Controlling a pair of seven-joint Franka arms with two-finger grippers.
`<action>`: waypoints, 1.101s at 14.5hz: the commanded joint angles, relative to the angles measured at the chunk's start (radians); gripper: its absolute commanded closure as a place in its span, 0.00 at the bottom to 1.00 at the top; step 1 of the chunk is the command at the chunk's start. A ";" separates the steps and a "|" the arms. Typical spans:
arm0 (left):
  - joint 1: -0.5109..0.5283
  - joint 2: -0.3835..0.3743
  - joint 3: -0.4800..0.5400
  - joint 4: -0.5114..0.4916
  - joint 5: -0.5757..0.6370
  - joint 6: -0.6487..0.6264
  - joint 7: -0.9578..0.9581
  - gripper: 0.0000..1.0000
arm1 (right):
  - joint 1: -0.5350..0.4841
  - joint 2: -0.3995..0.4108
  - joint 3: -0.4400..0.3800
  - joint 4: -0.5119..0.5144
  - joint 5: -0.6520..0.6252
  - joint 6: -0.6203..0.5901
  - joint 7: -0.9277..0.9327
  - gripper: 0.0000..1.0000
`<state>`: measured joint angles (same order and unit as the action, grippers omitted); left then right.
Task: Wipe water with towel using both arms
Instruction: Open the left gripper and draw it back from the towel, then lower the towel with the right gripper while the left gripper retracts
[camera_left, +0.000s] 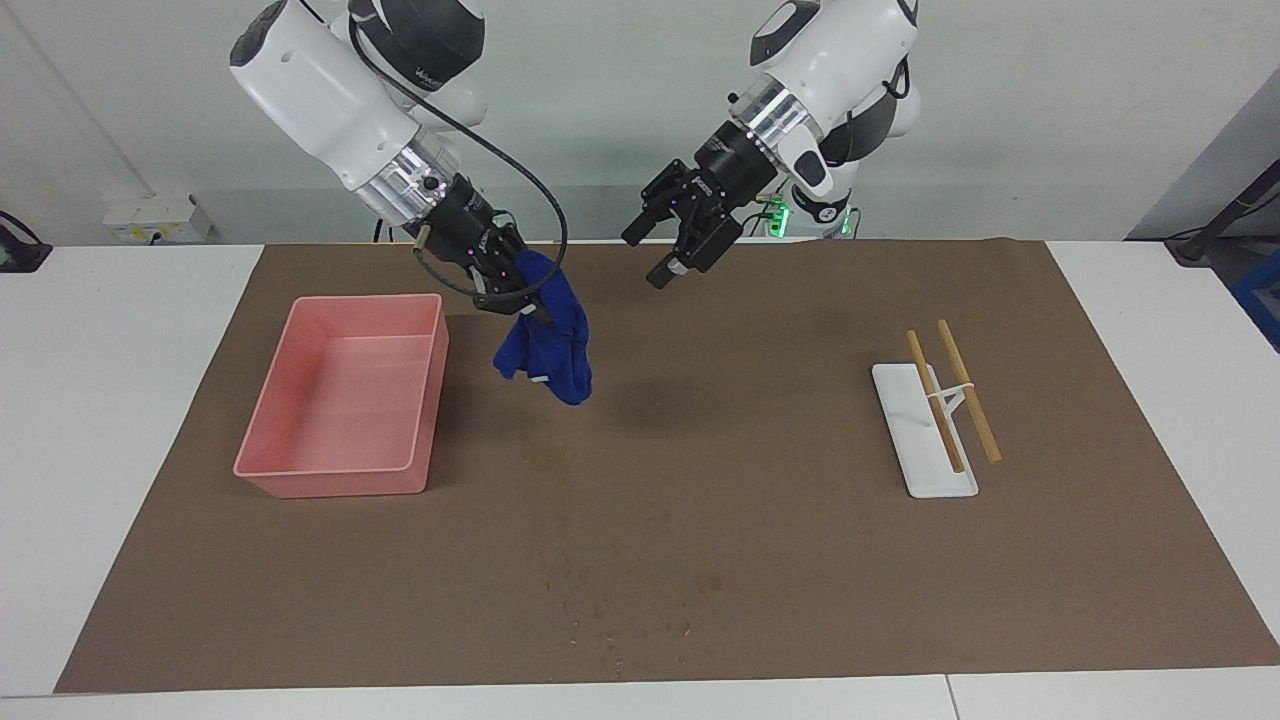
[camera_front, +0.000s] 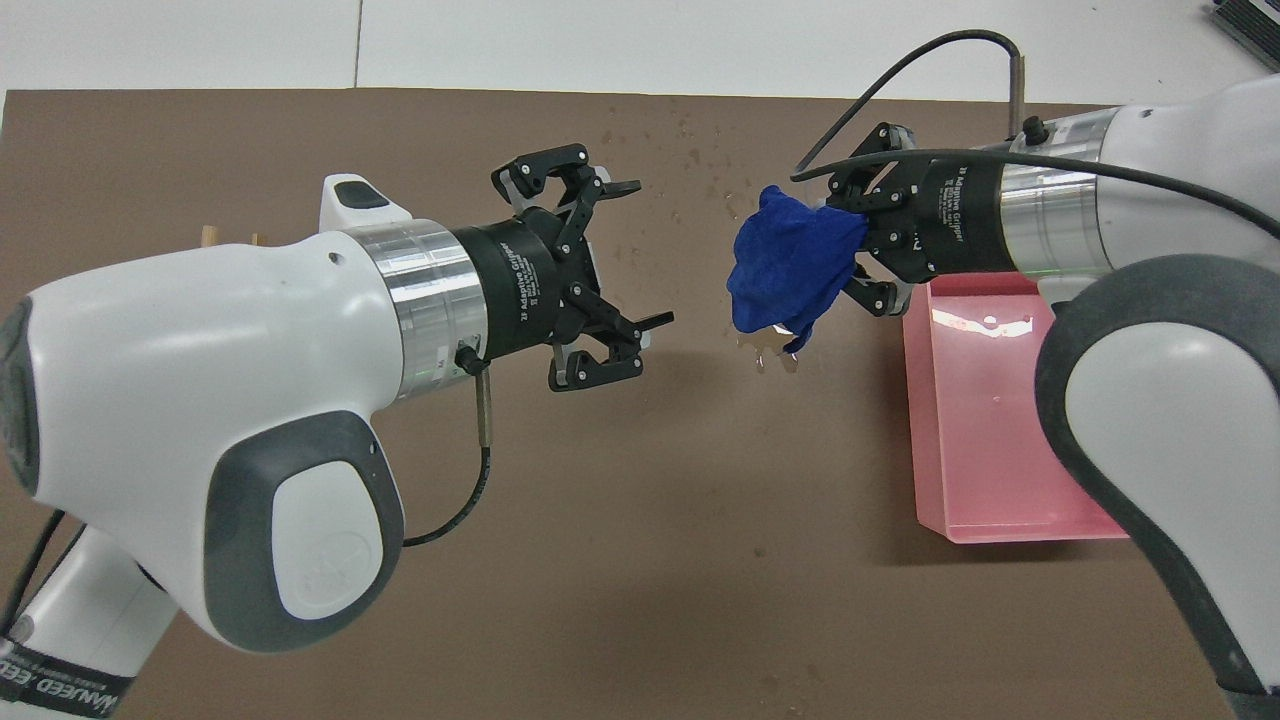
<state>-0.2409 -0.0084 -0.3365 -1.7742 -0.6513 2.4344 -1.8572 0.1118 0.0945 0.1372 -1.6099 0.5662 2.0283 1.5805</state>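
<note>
A crumpled blue towel (camera_left: 548, 345) (camera_front: 790, 265) hangs in the air from my right gripper (camera_left: 522, 300) (camera_front: 850, 245), which is shut on its upper end, over the brown mat (camera_left: 800, 560) beside the pink bin. My left gripper (camera_left: 648, 258) (camera_front: 645, 252) is open and empty, held in the air a short way from the towel toward the left arm's end. The water (camera_left: 610, 605) (camera_front: 700, 160) shows as small dark damp spots on the mat, farther from the robots than both grippers, and as a small shiny puddle seen just beside the towel's lower edge.
A pink bin (camera_left: 330, 482) (camera_front: 1000, 530) sits on the mat toward the right arm's end. A white holder (camera_left: 915, 440) with two wooden sticks (camera_left: 965, 390) lies toward the left arm's end. White table surrounds the mat.
</note>
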 joint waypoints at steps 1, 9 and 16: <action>0.063 -0.022 -0.001 -0.013 0.105 -0.082 0.053 0.00 | -0.011 0.008 0.005 -0.018 -0.014 0.084 -0.092 1.00; 0.224 -0.024 -0.001 0.041 0.462 -0.368 0.810 0.00 | -0.011 0.256 0.005 0.123 -0.160 0.279 -0.436 1.00; 0.228 0.013 0.147 0.188 0.578 -0.751 1.606 0.00 | -0.004 0.413 0.007 0.312 -0.192 0.412 -0.626 1.00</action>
<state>0.0438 -0.0151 -0.2908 -1.6272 -0.0967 1.7749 -0.4232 0.1107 0.4561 0.1342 -1.3613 0.3969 2.4028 1.0178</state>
